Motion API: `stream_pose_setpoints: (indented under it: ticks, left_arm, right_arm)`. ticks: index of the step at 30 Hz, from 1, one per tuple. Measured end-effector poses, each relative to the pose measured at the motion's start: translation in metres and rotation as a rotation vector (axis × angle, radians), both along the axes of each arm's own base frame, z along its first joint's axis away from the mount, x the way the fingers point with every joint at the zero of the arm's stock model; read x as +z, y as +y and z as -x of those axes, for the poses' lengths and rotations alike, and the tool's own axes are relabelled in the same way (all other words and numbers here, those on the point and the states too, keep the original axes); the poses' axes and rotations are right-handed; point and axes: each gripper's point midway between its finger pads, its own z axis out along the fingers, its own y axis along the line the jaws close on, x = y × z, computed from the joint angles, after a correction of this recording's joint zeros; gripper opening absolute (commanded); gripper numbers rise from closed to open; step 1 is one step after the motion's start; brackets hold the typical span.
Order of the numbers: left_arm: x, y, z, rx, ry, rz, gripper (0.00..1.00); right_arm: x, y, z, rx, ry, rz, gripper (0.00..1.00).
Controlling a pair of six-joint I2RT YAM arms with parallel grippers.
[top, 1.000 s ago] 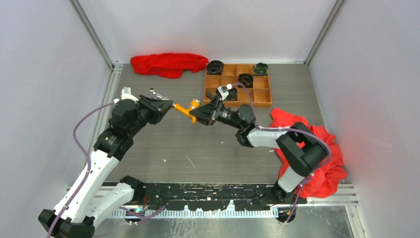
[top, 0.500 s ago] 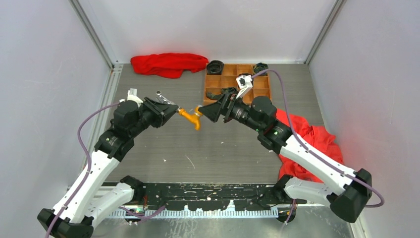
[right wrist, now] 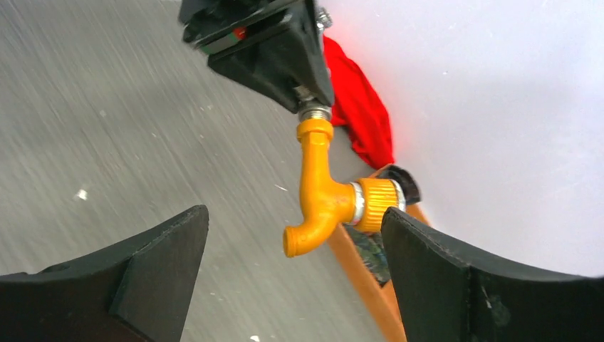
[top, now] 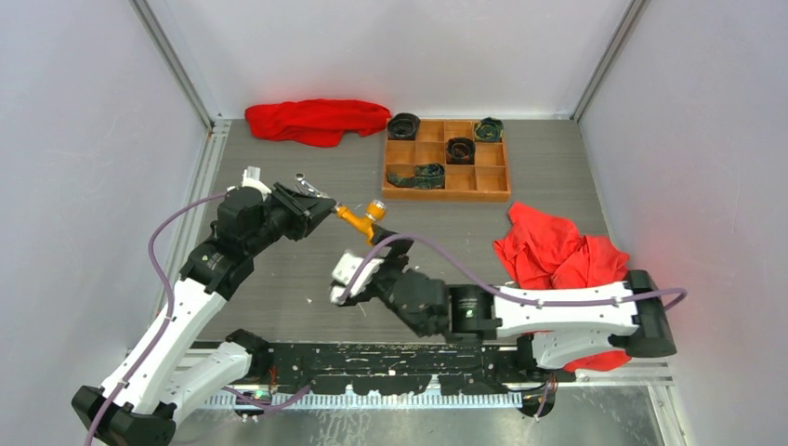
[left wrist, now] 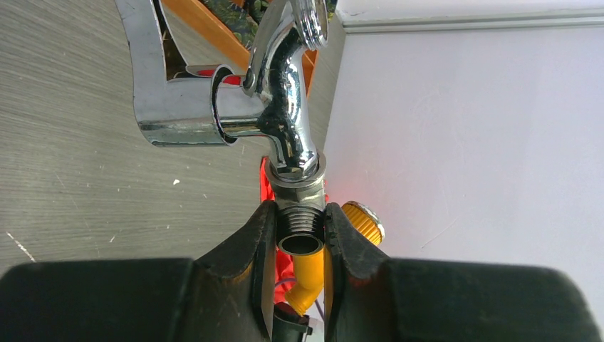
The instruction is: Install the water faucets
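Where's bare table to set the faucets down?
Bare: the strip between the tray and the right arm; the back right corner, between tray and crumpled red cloth. Crowded: mid-left, where the left claw holds the joined faucets.

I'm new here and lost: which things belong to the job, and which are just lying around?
Part of the job: silver faucet, gripped by the left gripper; orange-yellow faucet at its threaded end; open right gripper.
Lying about: red cloth at the back; red cloth on the right; wooden tray; dark rolls in it.
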Motion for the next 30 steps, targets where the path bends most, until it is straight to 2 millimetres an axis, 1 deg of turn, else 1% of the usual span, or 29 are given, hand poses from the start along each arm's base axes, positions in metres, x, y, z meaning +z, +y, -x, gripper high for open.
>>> stream_pose_setpoints:
  ticks: [2, 5, 8, 11, 12, 13, 17, 20, 22, 24, 30]
  left_arm:
    - [0.000, 0.000, 0.000, 0.000, 0.000, 0.000, 0.00]
    - [0.000, 0.000, 0.000, -0.003, 0.000, 0.001, 0.00]
    - [0.000, 0.000, 0.001, -0.004, 0.001, 0.001, 0.00]
    - [0.000, 0.000, 0.001, -0.004, 0.001, 0.001, 0.00]
    - [0.000, 0.000, 0.001, -0.004, 0.001, 0.001, 0.00]
    - [0.000, 0.000, 0.001, -0.004, 0.001, 0.001, 0.00]
    - [0.000, 0.001, 0.003, -0.003, 0.004, -0.001, 0.00]
    - [-0.003, 0.002, 0.005, -0.006, 0.009, -0.013, 0.00]
    - [-0.004, 0.002, 0.005, -0.007, 0.009, -0.019, 0.00]
    - [-0.005, 0.002, 0.006, -0.008, 0.014, -0.024, 0.00]
    - [-0.009, 0.005, 0.006, -0.001, 0.023, -0.036, 0.00]
  right_arm:
    - [-0.011, 0.008, 0.001, -0.015, -0.080, 0.098, 0.97]
    - [-0.027, 0.015, -0.006, -0.047, -0.160, 0.216, 0.98]
    - [-0.039, 0.016, -0.016, -0.076, -0.203, 0.285, 0.98]
    - [-0.044, 0.014, -0.029, -0.110, -0.214, 0.314, 0.97]
    - [-0.045, 0.013, -0.034, -0.122, -0.213, 0.318, 0.94]
    - [-0.047, 0.011, -0.039, -0.132, -0.210, 0.323, 0.91]
    - [-0.053, 0.008, -0.051, -0.145, -0.185, 0.322, 0.68]
    - [-0.055, 0.009, -0.057, -0.138, -0.148, 0.303, 0.54]
    - [-0.055, 0.011, -0.058, -0.129, -0.130, 0.287, 0.47]
    - [-0.054, 0.014, -0.059, -0.114, -0.102, 0.262, 0.42]
    - [-0.057, 0.022, -0.063, -0.059, 0.001, 0.184, 0.19]
